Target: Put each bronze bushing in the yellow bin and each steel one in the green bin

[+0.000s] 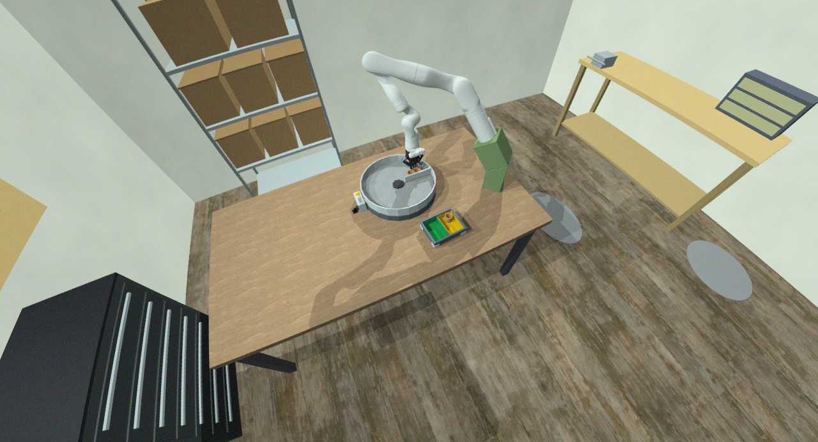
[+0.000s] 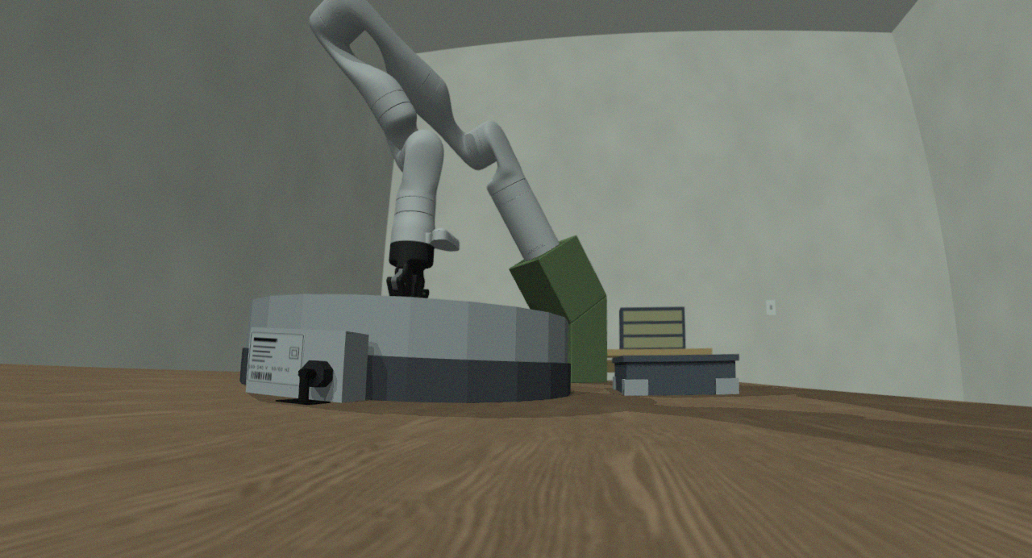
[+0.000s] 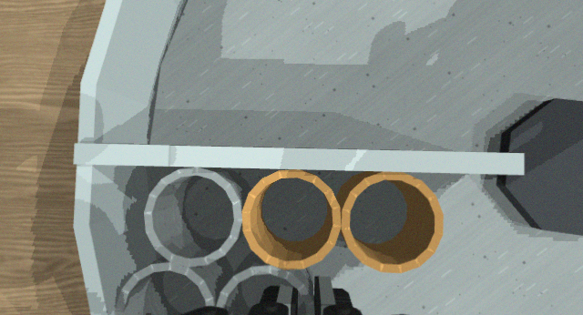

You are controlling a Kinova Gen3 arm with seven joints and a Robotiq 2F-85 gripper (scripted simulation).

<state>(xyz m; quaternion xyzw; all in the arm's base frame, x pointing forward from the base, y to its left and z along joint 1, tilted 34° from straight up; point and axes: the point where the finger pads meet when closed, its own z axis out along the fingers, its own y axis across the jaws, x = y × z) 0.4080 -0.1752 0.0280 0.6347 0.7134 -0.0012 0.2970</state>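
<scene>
My hand point(image 3: 303, 302) was clenched across the thin wall of 1 short grey steel bushing point(image 3: 264, 269) near the round grey turntable's rim point(image 3: 114, 78). It seemed stiff, slick and light.

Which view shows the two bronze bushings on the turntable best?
Wrist view: both bronze bushings appear large, side by side against the white bar, rims and bores plain. Top view shows only a small orange speck under the gripper. Exterior view hides them behind the turntable wall.
</scene>
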